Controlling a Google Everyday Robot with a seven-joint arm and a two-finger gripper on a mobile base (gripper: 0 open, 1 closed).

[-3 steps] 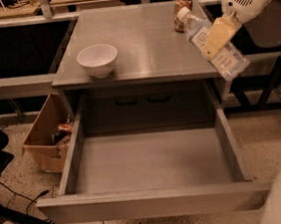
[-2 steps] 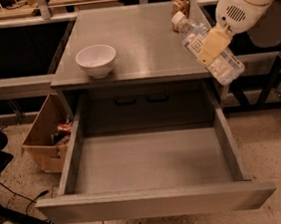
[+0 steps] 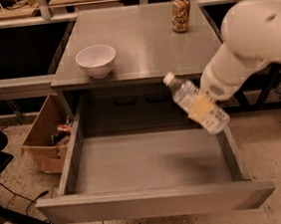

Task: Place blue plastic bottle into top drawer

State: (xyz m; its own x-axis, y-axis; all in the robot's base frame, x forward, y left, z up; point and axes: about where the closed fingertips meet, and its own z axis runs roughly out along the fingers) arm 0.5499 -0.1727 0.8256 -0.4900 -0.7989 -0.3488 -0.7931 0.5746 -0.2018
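The blue plastic bottle (image 3: 195,102), clear with a white cap, hangs tilted in the air, cap up and to the left, over the right side of the open top drawer (image 3: 150,159). My gripper (image 3: 203,108) is shut on the bottle around its middle, reaching in from the right on the white arm (image 3: 253,42). The drawer is pulled fully out below the table and its grey floor is bare. The bottle is above the drawer's right wall and does not touch it.
A white bowl (image 3: 96,60) stands on the grey table (image 3: 138,39) at front left. An orange-brown drink can (image 3: 181,13) stands at back right. An open cardboard box (image 3: 50,136) with items sits on the floor left of the drawer.
My arm has carried the bottle down and forward, from above the table's right edge to over the right side of the open drawer. The can is now uncovered.
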